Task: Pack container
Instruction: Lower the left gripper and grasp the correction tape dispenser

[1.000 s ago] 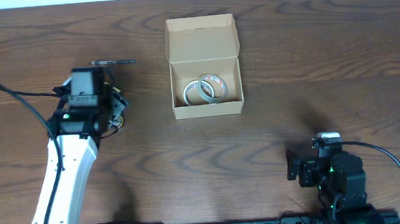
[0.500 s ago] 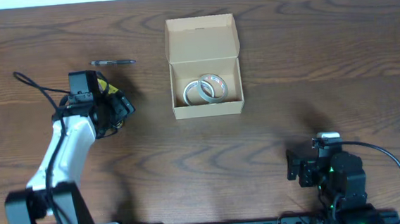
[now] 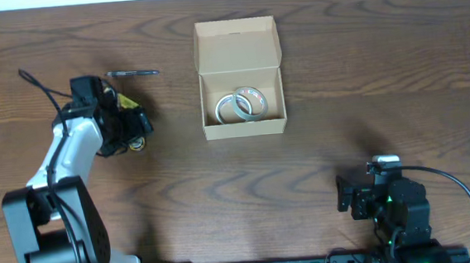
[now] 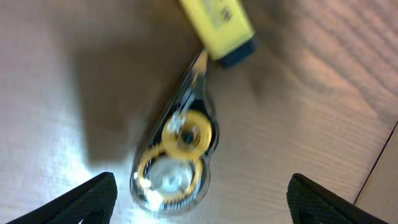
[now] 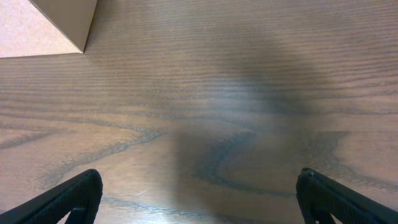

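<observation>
Left of container [image 3: 245,130], my left gripper [image 4: 202,202] wide over tape dispenser [image 4: 177,155] (highlighter [image 4: 217,18] just beside); off-centre close might skid it away.

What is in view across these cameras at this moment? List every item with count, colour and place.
cardboard box: 1, tan, far centre of the table, flap lid open
tape rolls: 2, whitish, inside the box, overlapping
pen: 1, dark, on the table left of the box
correction tape dispenser: 1, clear with yellow wheels, on the table below the left pincer
highlighter: 1, yellow with dark cap, beside the dispenser's tip
table: 1, dark brown wood
left arm: 1, white and black, reaching left of the box
right arm: 1, black, near right edge
left pincer: 1, black, open
right pincer: 1, black, open over bare table
</observation>
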